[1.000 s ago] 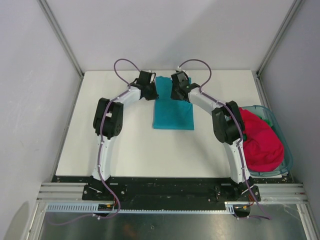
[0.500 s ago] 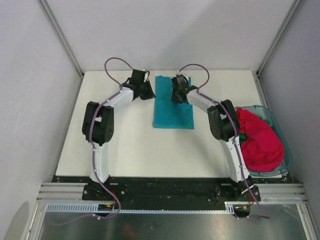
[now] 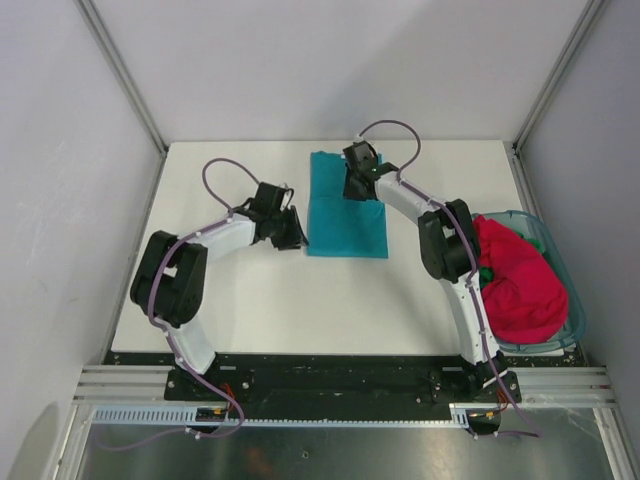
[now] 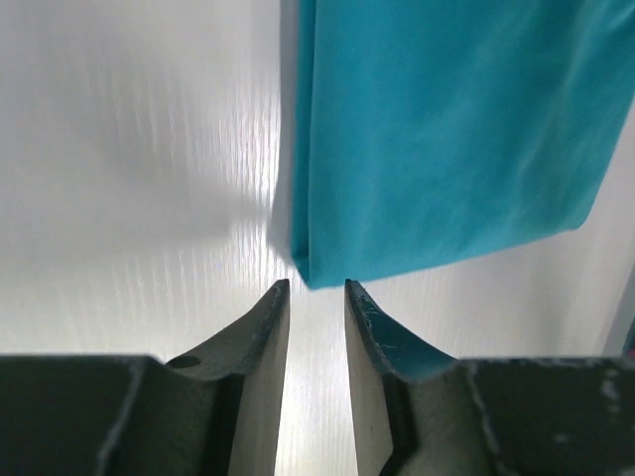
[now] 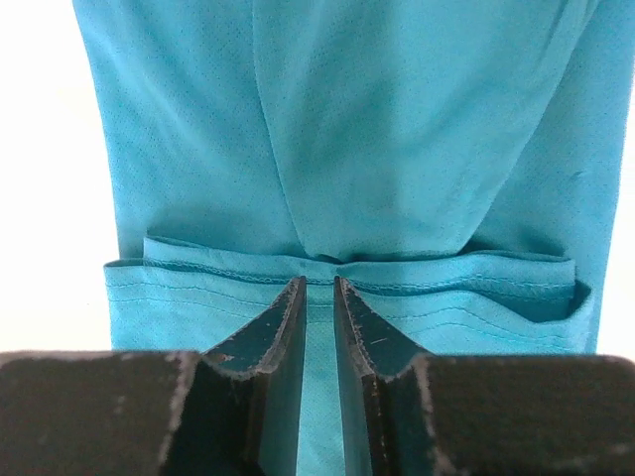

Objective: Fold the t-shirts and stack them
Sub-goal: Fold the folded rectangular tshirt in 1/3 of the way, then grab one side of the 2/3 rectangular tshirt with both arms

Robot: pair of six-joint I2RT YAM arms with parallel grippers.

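Teal t-shirt (image 3: 345,225): folded, flat at upper centre of the bench (image 3: 330,300).
Right tool (image 5: 317,283): clenched on its hem, cloth puckering there, likely to draw a fold.
Left tool (image 4: 316,288): slightly parted, empty, just beside the shirt's lower-left corner.
Magenta t-shirt (image 3: 520,285): heaped in the basket (image 3: 548,232) at right edge, unfolded.

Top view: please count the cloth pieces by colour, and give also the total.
1 teal-blue shirt, lying flat
1 magenta-red shirt, heaped in the basket
1 green cloth, only a bit showing beside the red one
Total: 3 cloth pieces
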